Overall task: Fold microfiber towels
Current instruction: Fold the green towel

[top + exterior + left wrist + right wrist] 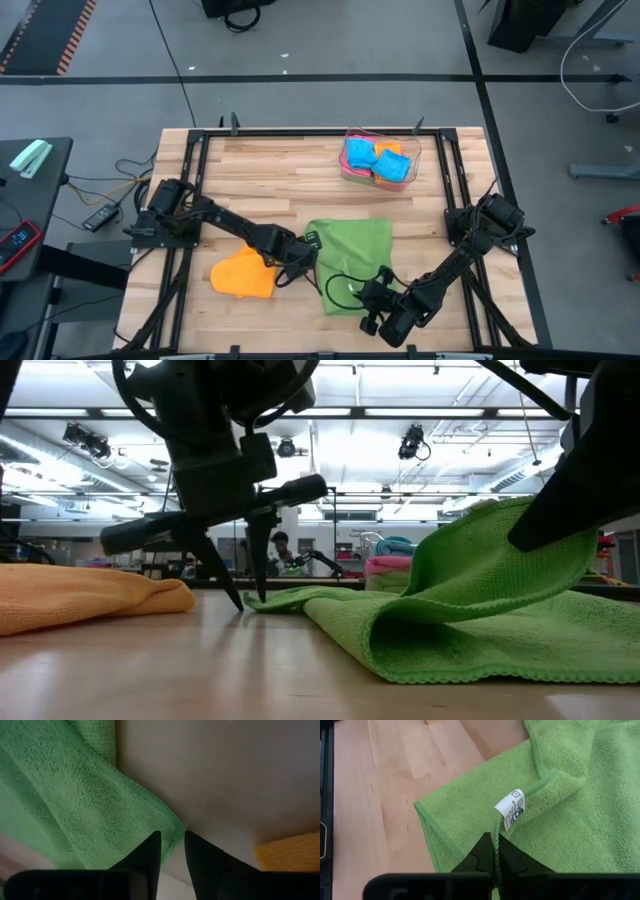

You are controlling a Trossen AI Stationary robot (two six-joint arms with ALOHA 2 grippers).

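Green towel (pixel 352 250), orange towel (pixel 243 273), pale wooden table (pixel 280 175).

Care label (pixel 511 810): white tag sewn to the hem of the green towel (pixel 570 830); small printed laundry symbols, too small to make out.
Words, brands, numbers: none legible on the towel, the table or in the room behind.
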